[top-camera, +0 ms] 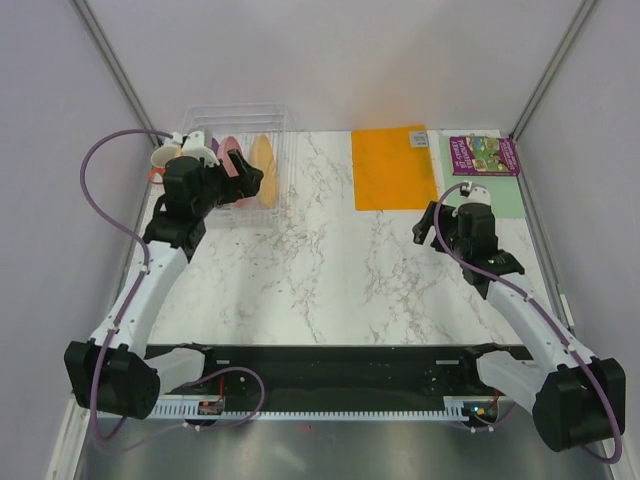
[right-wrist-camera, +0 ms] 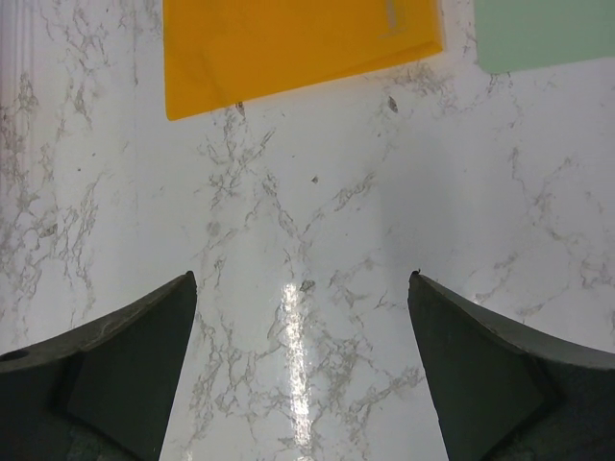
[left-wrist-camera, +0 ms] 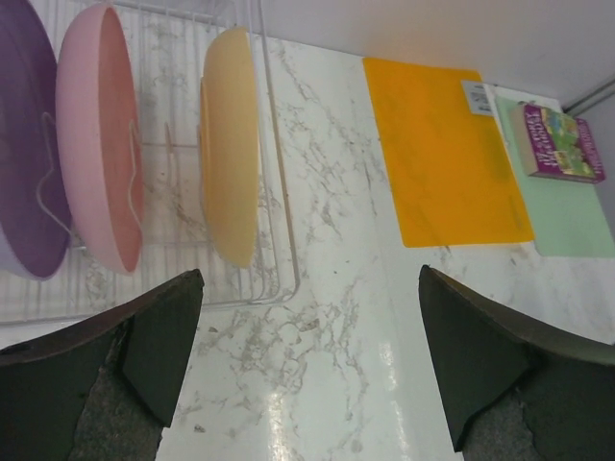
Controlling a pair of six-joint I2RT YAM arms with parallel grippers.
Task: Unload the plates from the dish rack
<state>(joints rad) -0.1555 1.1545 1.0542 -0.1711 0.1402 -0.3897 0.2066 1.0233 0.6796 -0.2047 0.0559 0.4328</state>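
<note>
The clear dish rack point(top-camera: 240, 112) stands at the table's far left. In it stand on edge a yellow-orange plate point(top-camera: 262, 168), a pink plate point(top-camera: 230, 152) and a purple plate, mostly hidden behind my left arm. The left wrist view shows the purple plate point(left-wrist-camera: 24, 144), the pink plate point(left-wrist-camera: 96, 144) and the yellow-orange plate point(left-wrist-camera: 231, 154), with a second yellow edge close behind it, in the rack's wire slots point(left-wrist-camera: 279, 240). My left gripper point(top-camera: 243, 180) point(left-wrist-camera: 312, 365) is open and empty, just in front of the rack. My right gripper point(top-camera: 425, 222) point(right-wrist-camera: 303, 365) is open and empty over bare marble.
A white mug point(top-camera: 160, 160) sits at the rack's left end. A flat orange mat point(top-camera: 392, 167) point(left-wrist-camera: 447, 154) point(right-wrist-camera: 288, 43) lies at the far middle. A pale green mat point(top-camera: 500, 195) point(right-wrist-camera: 543, 34) with a purple book point(top-camera: 484, 155) point(left-wrist-camera: 562, 144) lies at the far right.
</note>
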